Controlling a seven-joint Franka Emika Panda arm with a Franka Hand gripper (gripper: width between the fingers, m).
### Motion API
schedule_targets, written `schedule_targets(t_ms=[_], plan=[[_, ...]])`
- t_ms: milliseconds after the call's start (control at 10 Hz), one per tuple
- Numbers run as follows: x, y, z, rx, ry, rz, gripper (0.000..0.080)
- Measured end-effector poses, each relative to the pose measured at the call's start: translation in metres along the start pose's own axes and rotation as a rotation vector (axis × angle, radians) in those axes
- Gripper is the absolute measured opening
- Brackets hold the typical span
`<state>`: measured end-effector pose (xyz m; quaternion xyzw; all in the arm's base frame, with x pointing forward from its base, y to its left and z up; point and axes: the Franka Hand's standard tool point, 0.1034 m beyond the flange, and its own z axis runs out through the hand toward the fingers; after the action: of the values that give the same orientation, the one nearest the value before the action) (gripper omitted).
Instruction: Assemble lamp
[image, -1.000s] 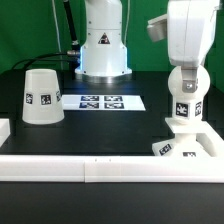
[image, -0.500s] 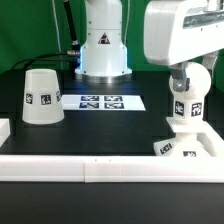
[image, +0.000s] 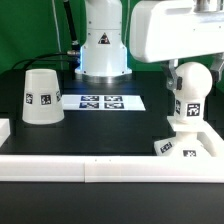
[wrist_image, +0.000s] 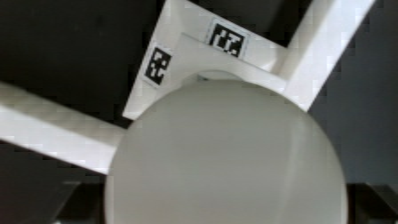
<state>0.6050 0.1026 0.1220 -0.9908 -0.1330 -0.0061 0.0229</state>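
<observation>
Shows the matte white ball-shaped bulb (image: 190, 92) bare and upright on the low blocky white base (image: 195, 141), at the near corner of the black surface (image: 110, 135) on the exterior view's right, just behind the white border rail (image: 90, 168). A second ago had the white arm housing (image: 175, 30) straight over that bulb; now finds it turned but still over the bulb. Shows the claw (image: 177, 67) clenched, fingers on both sides, still on the bulb. Fills the wrist view with the bulb's dome, tagged base beyond it. Suggests the bulb is seated but still held. Leaves the white truncated-cone shade (image: 41, 97) still to fetch, wide end down toward the edge on the exterior view's left, beside the flat marker board (image: 100, 101)
</observation>
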Motion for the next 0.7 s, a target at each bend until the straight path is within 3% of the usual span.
schedule_targets(t_ms=[700], plan=[[-0.0008, 0.0036, 0.0010, 0.004, 0.000, 0.530, 0.0577]])
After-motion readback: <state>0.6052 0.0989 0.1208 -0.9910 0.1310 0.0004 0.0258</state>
